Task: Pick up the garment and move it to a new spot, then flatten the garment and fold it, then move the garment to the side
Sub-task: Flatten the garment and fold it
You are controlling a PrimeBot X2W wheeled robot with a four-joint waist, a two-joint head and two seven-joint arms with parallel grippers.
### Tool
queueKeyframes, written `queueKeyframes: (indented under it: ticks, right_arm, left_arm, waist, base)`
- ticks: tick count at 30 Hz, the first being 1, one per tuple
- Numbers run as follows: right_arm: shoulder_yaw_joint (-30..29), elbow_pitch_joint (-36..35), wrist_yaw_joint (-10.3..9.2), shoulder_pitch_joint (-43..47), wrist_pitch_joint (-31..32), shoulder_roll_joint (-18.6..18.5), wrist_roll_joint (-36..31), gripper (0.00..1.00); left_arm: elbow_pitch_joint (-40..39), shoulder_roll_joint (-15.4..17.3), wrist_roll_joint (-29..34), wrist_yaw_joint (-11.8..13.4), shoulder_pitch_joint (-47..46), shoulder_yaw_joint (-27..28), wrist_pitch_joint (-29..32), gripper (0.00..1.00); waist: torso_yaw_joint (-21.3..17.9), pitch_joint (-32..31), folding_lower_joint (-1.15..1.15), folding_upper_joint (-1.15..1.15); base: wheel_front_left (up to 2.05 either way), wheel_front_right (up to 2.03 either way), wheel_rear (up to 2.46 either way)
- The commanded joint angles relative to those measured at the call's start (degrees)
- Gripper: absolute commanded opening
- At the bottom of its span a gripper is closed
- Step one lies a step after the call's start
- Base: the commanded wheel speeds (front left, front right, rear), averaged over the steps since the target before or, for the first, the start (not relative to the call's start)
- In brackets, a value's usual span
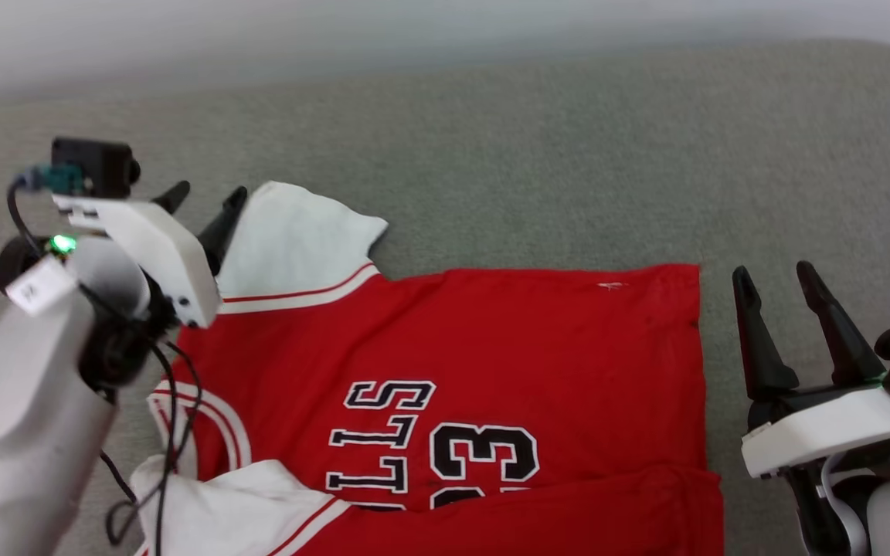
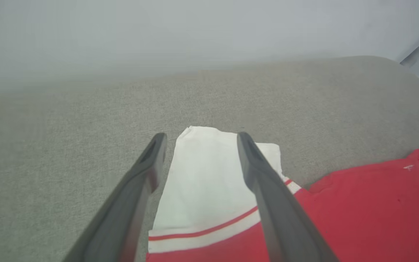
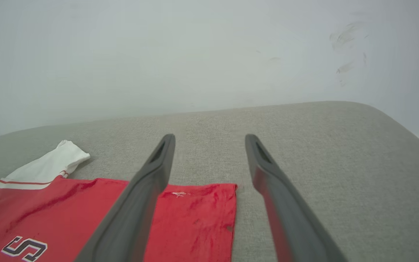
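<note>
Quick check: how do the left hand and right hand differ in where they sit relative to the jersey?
1. The left hand hangs at the jersey's far white sleeve, fingers straddling its edge; the right hand is beside the hem, mostly over bare grey cushion.
2. In the head view, the left hand points up-right; the right hand points roughly straight up.
Shared: both stand open, holding nothing.

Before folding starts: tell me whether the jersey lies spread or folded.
Mostly spread: the garment lies flat, but its near edge is folded over the lettering.
</note>
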Motion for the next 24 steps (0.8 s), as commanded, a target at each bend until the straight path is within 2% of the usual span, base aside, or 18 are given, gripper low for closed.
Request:
queueKeyframes:
  ticks: [1, 5, 7, 11, 18, 22, 23, 24]
  right_arm:
    - [0.4, 0.5, -0.05, -1.3, -0.4, 0.4, 0.2, 1.0]
    - [1.6, 2.0, -0.05, -3.0, -1.9, 0.9, 1.2, 1.0]
    - [2.4, 3.0, -0.05, -3.8, -2.8, 1.1, 1.9, 1.0]
    - [3.9, 4.8, -0.05, -4.9, -4.3, 1.2, 2.8, 1.0]
    - [5.7, 8.1, -0.05, -6.0, -6.6, 1.3, 5.6, 1.0]
    - [5.7, 9.6, -0.05, -6.2, -7.0, 1.3, 6.8, 1.0]
    - [5.6, 9.8, -0.05, -6.4, -7.0, 1.3, 6.9, 1.0]
    - [5.3, 10.0, -0.05, -6.7, -6.8, 1.2, 7.0, 1.0]
  left_arm:
    - [1.0, 0.7, -0.8, -0.9, -2.2, -0.1, 2.2, 1.0]
    - [4.4, 3.4, -2.9, -3.2, -8.1, -0.8, 11.7, 1.0]
    - [5.9, 4.5, -4.0, -3.5, -10.5, -0.9, 16.2, 1.0]
    - [8.3, 6.5, -5.9, -2.3, -13.9, -0.9, 24.7, 1.0]
    - [11.4, 10.0, -6.1, 0.0, -14.3, -1.6, 32.5, 1.0]
    - [12.8, 9.0, -8.5, 0.7, -11.1, -2.8, 38.5, 1.0]
    - [12.9, 8.5, -9.4, 1.0, -10.3, -3.1, 40.2, 0.49]
    - [12.8, 8.1, -10.0, 1.2, -9.7, -3.4, 41.4, 0.1]
  waist:
    - [-3.5, 3.8, -0.02, 0.0]
    - [-6.4, 7.1, -0.02, 0.0]
    - [-7.8, 8.5, -0.02, 0.0]
    - [-10.2, 10.6, -0.02, 0.0]
    - [-13.4, 12.9, -0.02, 0.0]
    - [-14.0, 13.4, -0.02, 0.0]
    - [-14.0, 13.5, -0.02, 0.0]
    - [-14.0, 13.6, -0.02, 0.0]
  base:
    - [0.0, 0.0, 0.0]
    - [0.0, 0.0, 0.0]
    - [0.0, 0.0, 0.0]
    - [0.0, 0.0, 0.0]
    - [0.0, 0.0, 0.0]
    - [0.0, 0.0, 0.0]
    - [0.0, 0.0, 0.0]
    - [0.0, 0.0, 0.0]
